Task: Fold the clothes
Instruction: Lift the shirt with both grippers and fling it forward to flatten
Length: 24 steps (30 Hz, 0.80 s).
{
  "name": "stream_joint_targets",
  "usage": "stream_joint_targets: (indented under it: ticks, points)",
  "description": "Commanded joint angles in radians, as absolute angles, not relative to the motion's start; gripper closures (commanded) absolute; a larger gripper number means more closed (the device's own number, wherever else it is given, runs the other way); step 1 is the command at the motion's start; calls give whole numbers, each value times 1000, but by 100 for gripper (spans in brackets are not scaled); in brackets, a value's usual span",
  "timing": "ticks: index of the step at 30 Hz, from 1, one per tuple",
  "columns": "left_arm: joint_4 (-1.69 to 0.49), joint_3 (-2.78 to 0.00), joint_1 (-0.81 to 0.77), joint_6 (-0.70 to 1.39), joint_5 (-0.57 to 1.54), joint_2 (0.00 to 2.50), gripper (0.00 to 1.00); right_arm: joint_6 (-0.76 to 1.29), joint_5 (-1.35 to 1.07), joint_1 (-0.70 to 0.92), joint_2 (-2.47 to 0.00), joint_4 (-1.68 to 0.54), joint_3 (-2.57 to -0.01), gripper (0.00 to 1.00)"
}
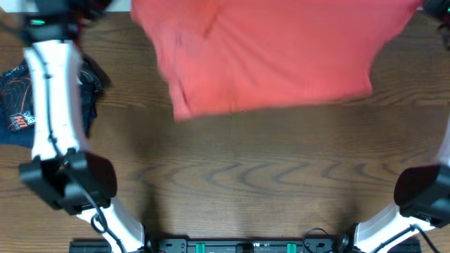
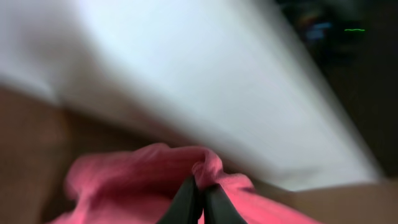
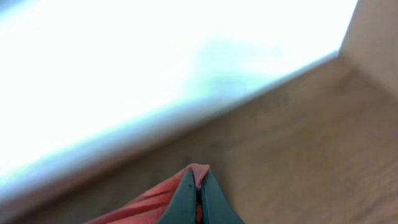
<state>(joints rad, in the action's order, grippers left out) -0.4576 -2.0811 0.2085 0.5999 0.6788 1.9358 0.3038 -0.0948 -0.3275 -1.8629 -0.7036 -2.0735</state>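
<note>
Left gripper (image 2: pixel 199 191) and right gripper (image 3: pixel 198 182) are each clamped tight on a T-shirt (image 1: pixel 274 56) edge. The shirt is held up in the air over the far side of the desk (image 1: pixel 246 176), blurred. Likely the spreading step. Next: even pull, lay flat, then fold.

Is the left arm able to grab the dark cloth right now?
Probably not yet: its claw is shut on the red shirt and must let go first. The dark cloth itself lies close by.
</note>
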Motion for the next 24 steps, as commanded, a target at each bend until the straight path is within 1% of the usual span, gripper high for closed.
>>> stream_joint_targets:
  ticks: [1, 3, 5, 7, 9, 12, 14, 18, 22, 24]
  points:
    - [-519, -2199, 244, 576, 949, 1858, 94, 299, -49, -364, -1826, -764, -2167, 99]
    - [-649, -2198, 235, 525, 1024, 1850, 94, 274, -49, -363, -1826, -833, -2167, 99]
    - [-872, -2197, 211, 396, 1045, 1850, 94, 252, -45, -360, -1834, -923, -2151, 99]
    - [-1126, -2175, 173, 230, 987, 1856, 94, 248, -18, -356, -1846, -1021, -2127, 99]
    - [-1364, -2134, 126, 74, 860, 1866, 94, 245, 16, -353, -1859, -1111, -2091, 99]
    - [-1565, -2011, 58, -83, 707, 1874, 94, 244, 39, -352, -1872, -1218, -2000, 99]
    - [-1591, -1893, 23, -124, 698, 1874, 94, 245, 64, -353, -1876, -1266, -1914, 99]
    - [-1553, -1648, -8, -131, 661, 1874, 94, 279, 165, -357, -1876, -1301, -1726, 99]
    - [-1486, -1398, -5, -130, 601, 1874, 94, 341, 307, -386, -1876, -1320, -1560, 99]
    - [-1451, -1287, 7, -118, 582, 1874, 94, 379, 320, -412, -1876, -1316, -1497, 99]
